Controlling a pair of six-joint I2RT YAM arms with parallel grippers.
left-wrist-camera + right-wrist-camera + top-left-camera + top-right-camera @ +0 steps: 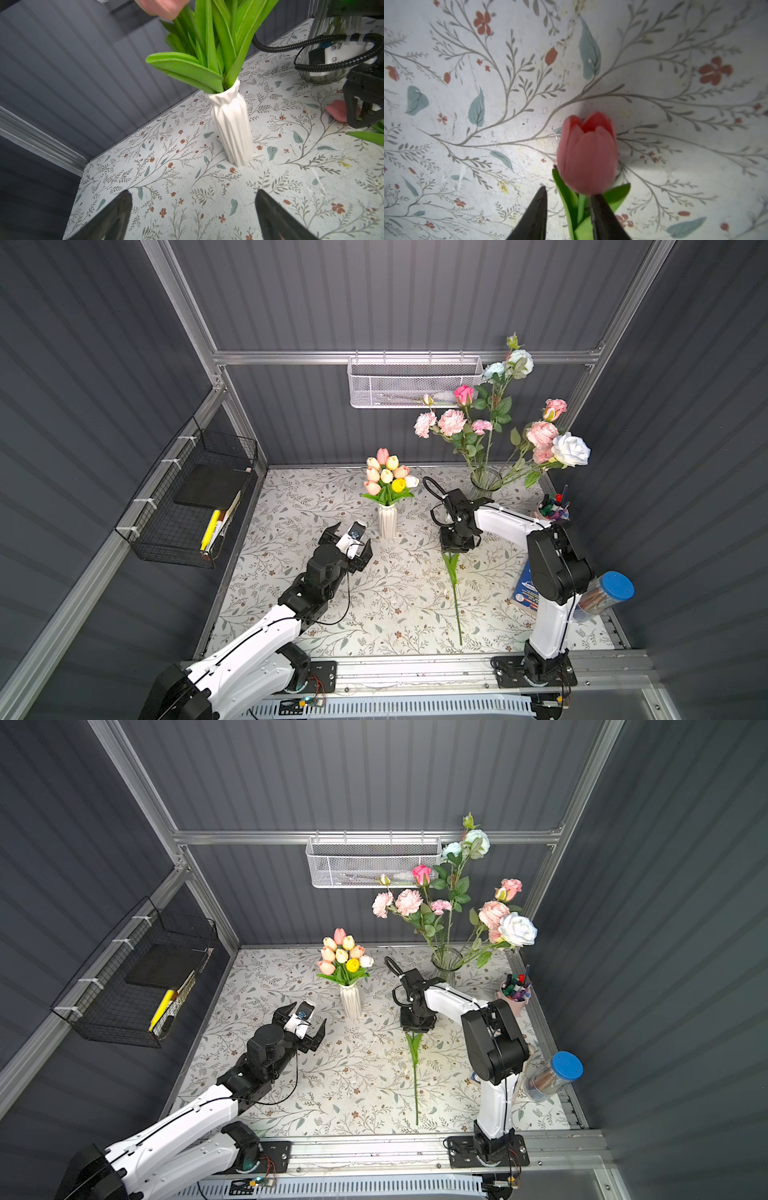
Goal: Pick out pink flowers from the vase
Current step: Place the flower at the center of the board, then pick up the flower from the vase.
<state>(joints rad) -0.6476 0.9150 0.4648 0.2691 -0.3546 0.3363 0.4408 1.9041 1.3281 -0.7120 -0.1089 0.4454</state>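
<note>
Beside the white vase (387,520), the right gripper (568,192), jaws parted, is seemingly just straddling the pink tulip (587,153), its light, bendy stem best pinched under the bloom; the left gripper (193,192) is gaping, empty.

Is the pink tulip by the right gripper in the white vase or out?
Out: the pink tulip lies flat on the floral table, stem stretched out, apart from the white vase.

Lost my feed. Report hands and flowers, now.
Left hand open, empty, facing white vase. Right hand open, straddling pink tulip lying on table. More pink tulips in vase. Nothing in the way.
</note>
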